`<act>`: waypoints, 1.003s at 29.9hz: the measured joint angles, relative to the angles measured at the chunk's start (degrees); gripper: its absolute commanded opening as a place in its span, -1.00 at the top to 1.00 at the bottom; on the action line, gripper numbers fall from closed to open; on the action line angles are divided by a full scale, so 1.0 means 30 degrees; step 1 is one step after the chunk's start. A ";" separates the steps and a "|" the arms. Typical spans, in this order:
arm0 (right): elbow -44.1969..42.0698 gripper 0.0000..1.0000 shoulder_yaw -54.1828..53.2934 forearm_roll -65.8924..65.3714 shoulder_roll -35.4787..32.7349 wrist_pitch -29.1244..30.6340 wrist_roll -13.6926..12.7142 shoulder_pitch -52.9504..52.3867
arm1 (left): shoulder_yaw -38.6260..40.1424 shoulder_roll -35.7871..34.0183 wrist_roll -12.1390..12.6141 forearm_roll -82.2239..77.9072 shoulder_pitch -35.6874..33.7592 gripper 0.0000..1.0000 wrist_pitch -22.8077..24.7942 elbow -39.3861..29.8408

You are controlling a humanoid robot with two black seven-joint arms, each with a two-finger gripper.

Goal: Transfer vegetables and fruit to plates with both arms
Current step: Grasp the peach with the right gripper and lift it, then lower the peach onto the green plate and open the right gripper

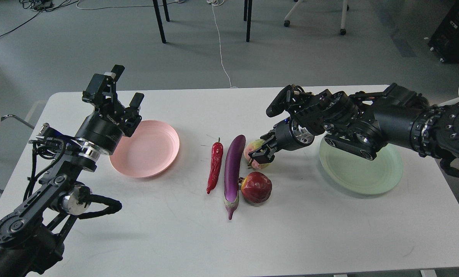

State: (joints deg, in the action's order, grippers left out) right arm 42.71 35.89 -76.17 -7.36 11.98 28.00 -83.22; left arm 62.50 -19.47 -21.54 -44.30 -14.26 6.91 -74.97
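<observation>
The purple eggplant (233,169) lies lengthwise at the table's middle, with the red chili pepper (215,167) just to its left. The dark red fruit (256,187) sits against the eggplant's right side. The yellow-green fruit (252,148) sits just behind it. My right gripper (261,153) reaches in from the right and its fingers are closed around the yellow-green fruit, which is at table level. My left gripper (122,89) is open and empty, raised over the left rim of the pink plate (152,150). The pale green plate (362,171) lies under my right arm.
The white table (314,234) ends close behind both plates. Chair and table legs and a white cable stand on the grey floor beyond the far edge. My left arm's elbow and cables fill the front left corner.
</observation>
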 measured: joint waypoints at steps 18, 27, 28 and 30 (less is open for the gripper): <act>0.4363 0.16 0.1368 -0.5461 -1.1400 -0.1753 0.0002 -0.0738 | -0.0028 0.0170 0.0003 -0.0017 -0.0163 -0.96 0.0045 -0.0030; 0.2475 0.10 0.1024 -0.5358 -1.0929 -0.2970 -0.0001 0.1260 | -0.0181 0.0527 0.0003 -0.0029 -0.0169 -0.96 0.0044 -0.0056; 0.2240 0.05 0.0994 -0.5334 -1.0743 -0.3082 -0.0001 0.1397 | -0.0201 0.0532 0.0003 -0.0033 -0.0188 -0.96 0.0044 -0.0056; 0.1720 -0.11 0.0939 -0.5281 -1.0276 -0.3244 -0.0001 0.1729 | -0.0290 0.0534 0.0003 -0.0039 -0.0218 -0.96 0.0043 -0.0052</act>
State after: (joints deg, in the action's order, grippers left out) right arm 47.87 38.71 -92.02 -38.19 2.24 28.00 -78.03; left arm 61.63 -17.86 -21.53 -44.41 -14.91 7.03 -75.13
